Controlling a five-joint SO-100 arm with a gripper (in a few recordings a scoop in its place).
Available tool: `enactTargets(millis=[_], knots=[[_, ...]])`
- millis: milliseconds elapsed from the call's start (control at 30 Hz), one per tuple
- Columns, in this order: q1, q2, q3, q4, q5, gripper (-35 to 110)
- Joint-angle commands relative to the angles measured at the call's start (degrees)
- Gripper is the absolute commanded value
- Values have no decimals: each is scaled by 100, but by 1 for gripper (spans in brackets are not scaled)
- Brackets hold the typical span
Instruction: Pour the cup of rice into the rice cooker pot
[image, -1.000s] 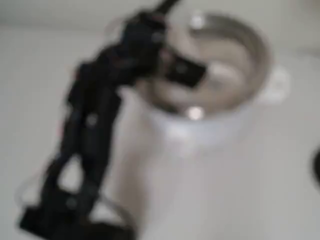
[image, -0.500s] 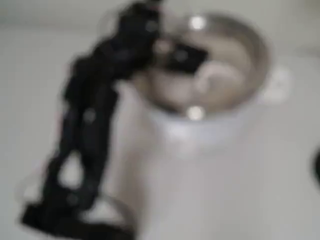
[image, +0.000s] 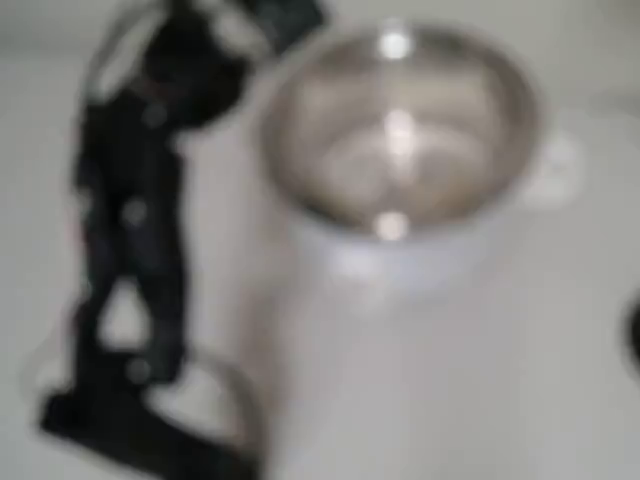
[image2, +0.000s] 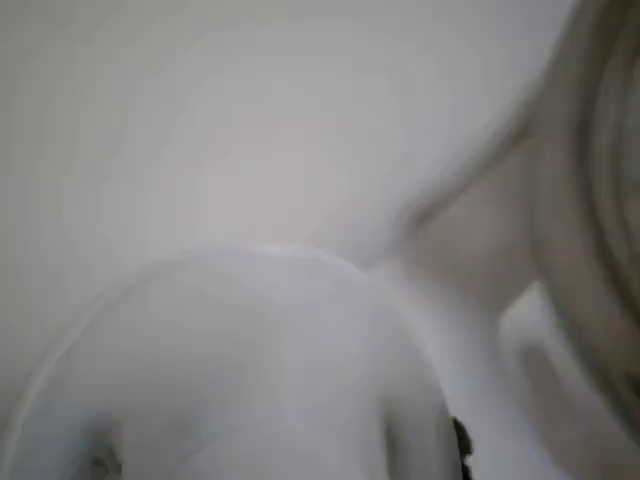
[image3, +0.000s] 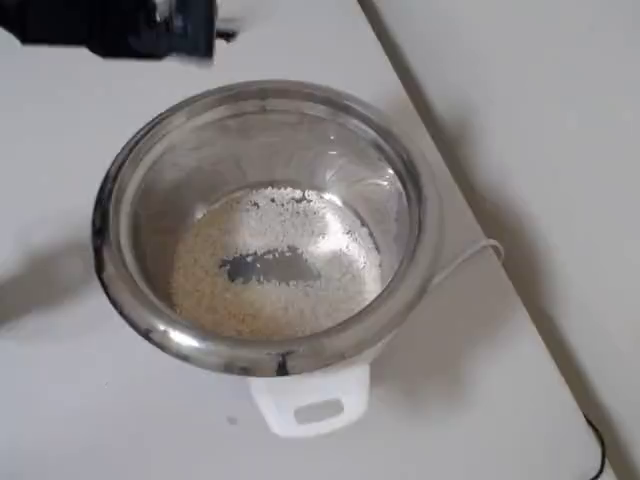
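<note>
Overhead view has the rice (image3: 275, 265) spread across the pot (image3: 410, 210) floor, so the pour looks done; cup (image2: 230, 370) sits close under the wrist camera beside the pot; gripper (image: 285, 20) too blurry, can't tell its state.

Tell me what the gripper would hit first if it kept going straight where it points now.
Hard to say: the views are blurred. In the wrist view the cup sits ahead, bare table beyond it, so likely the table; the rice cooker pot lies off to the right.
</note>
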Motion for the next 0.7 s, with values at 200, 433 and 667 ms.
enactTargets(millis=[200, 433, 667], knots=[[-1055, 158, -343, 659, -2065, 12], [-1134, 1318, 2496, -2637, -3894, 15], [-1134, 1556, 6047, -6205, -4649, 18]])
